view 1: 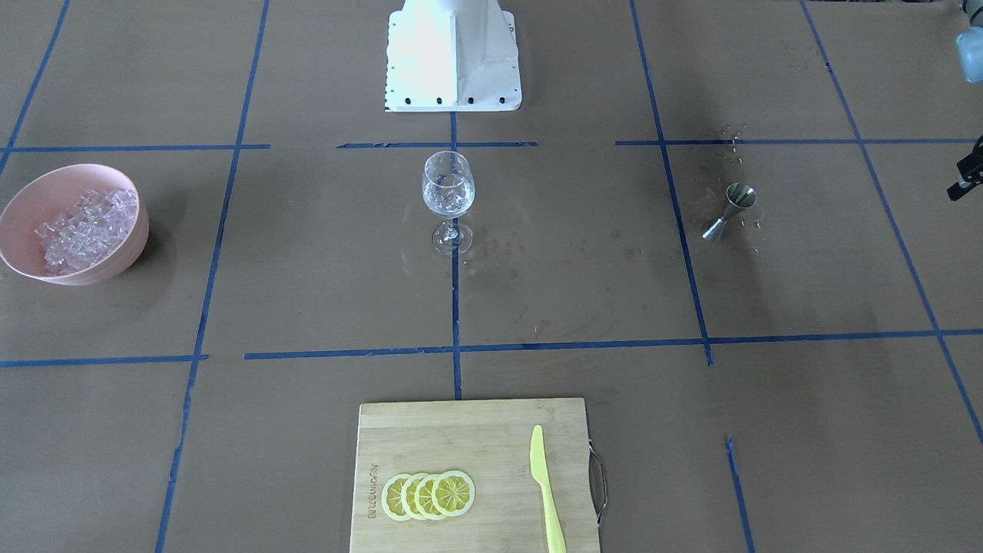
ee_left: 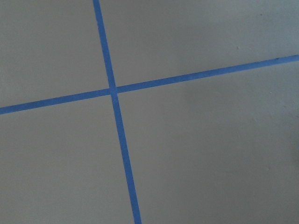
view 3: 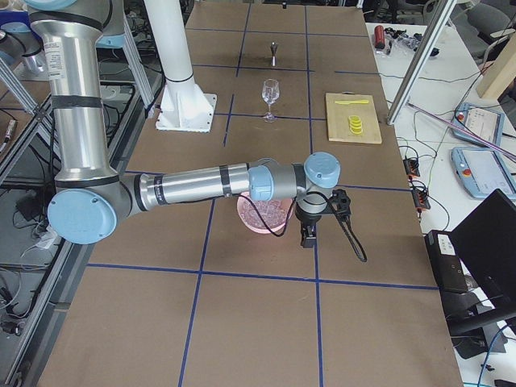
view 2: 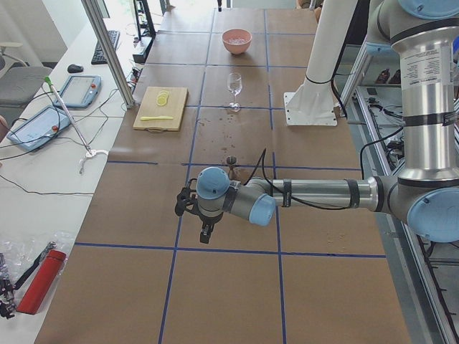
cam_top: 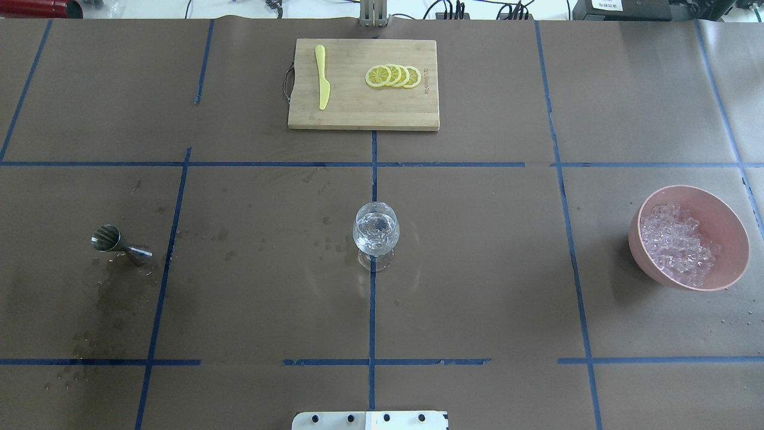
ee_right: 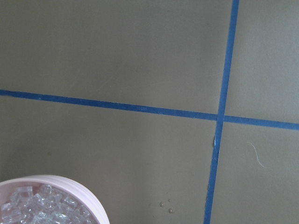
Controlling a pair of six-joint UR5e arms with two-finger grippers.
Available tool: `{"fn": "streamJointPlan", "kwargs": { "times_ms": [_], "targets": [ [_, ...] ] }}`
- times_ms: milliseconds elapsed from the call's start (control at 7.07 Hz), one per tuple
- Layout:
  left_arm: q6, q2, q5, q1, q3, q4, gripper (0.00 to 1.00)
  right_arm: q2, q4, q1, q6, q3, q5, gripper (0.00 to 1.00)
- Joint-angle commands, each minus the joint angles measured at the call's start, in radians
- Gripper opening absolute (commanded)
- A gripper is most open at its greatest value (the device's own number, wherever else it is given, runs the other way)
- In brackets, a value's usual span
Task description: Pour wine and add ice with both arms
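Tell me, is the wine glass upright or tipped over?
Upright. The wine glass stands on its round foot, its bowl above the stem, in both side views too.

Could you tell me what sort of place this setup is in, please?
Probably a robotics lab: a paper-covered table with a blue tape grid, teach pendants on the side bench, and the robot's left arm.
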Motion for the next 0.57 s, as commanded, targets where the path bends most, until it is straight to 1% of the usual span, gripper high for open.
{"fn": "streamJointPlan", "kwargs": {
  "times_ms": [0, 141, 424],
  "targets": [
    [0.088, -0.083, 0.001, -0.047, 0.003, 0.218, 1.00, -0.002, 0.000, 0.000, 0.000, -0.009, 0.001, 1.00],
    [0.190, -0.103, 0.003, -0.090, 0.007, 0.286, 1.00, -0.002, 0.000, 0.000, 0.000, -0.017, 0.001, 1.00],
    [0.221, -0.106, -0.002, -0.130, 0.004, 0.296, 1.00, -0.002, 0.000, -0.002, 0.000, -0.019, 0.001, 1.00]
  ]
}}
